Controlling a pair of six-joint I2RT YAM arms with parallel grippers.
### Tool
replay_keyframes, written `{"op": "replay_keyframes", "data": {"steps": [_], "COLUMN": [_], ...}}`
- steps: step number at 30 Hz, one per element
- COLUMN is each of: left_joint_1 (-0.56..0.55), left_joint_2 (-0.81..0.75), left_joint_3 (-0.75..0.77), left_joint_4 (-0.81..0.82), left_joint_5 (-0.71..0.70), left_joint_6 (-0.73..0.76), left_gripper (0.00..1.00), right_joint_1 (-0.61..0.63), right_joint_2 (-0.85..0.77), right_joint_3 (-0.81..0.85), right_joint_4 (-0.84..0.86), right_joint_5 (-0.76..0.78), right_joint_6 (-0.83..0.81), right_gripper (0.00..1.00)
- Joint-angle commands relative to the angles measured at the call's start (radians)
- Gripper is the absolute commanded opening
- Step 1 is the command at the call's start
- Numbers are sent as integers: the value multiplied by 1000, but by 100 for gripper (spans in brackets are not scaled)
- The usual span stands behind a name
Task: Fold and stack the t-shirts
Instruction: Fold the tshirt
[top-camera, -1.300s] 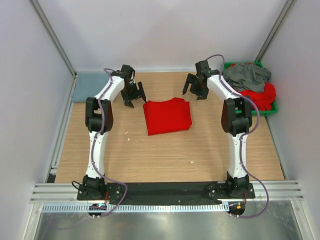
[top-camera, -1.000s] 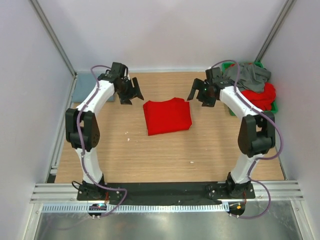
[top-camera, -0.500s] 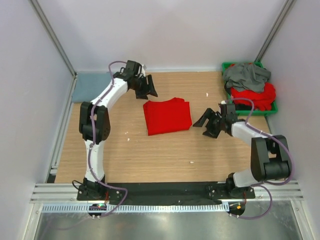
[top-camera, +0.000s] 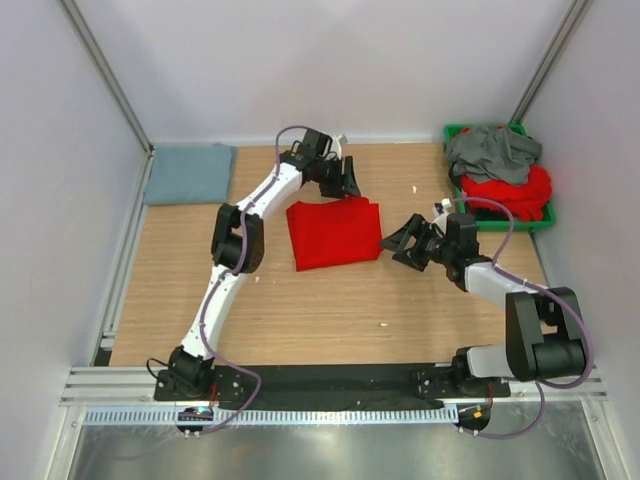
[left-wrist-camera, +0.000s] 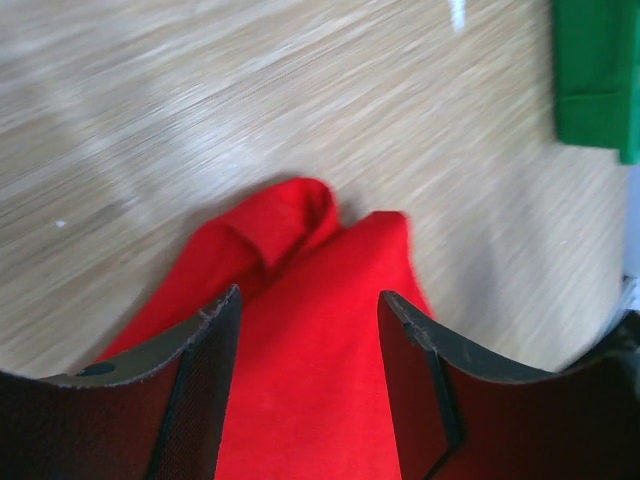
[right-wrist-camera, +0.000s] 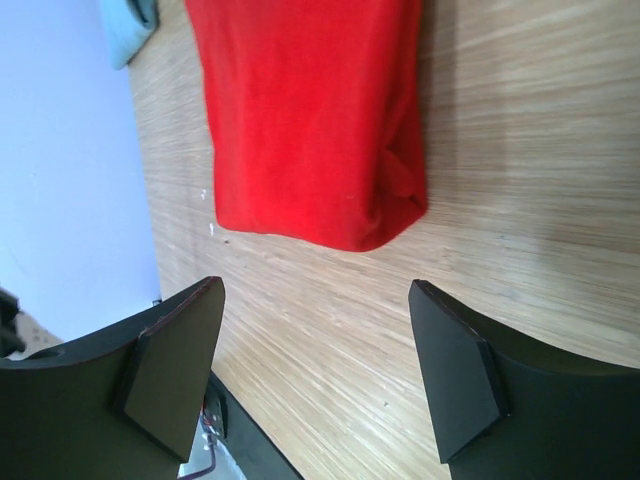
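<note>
The left claw (left-wrist-camera: 310, 295) is part open and the right claw (right-wrist-camera: 315, 288) is wide, both holding nothing; each should pinch its side of the folded red shirt (top-camera: 333, 232) through all layers.

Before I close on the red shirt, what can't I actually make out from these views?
- Top view: whether the left gripper touches the folded red shirt; its own body covers the spot.
- Top view: how many red shirts fill the green bin; the dark grey shirt covers them.
- Left wrist view: motion-blurred table.
</note>
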Motion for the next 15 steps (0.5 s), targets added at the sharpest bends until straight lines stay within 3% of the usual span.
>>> {"op": "replay_keyframes", "data": {"steps": [1,15], "left_joint_1": [10,-30], "left_joint_2": [-16,-88], "left_joint_3": [-5,-127], "left_joint_4": [7,-10], "left_joint_5": [37,12], "left_joint_6": [72,207], "left_gripper": [59,54], "right_joint_1": [2,2], "right_joint_2": [-84,-115], "right_joint_3": [3,-8], "right_joint_4": [24,-33], "right_joint_5": [-30,-25], "right_joint_6": [-41,-70], "right_gripper": [80,81]}}
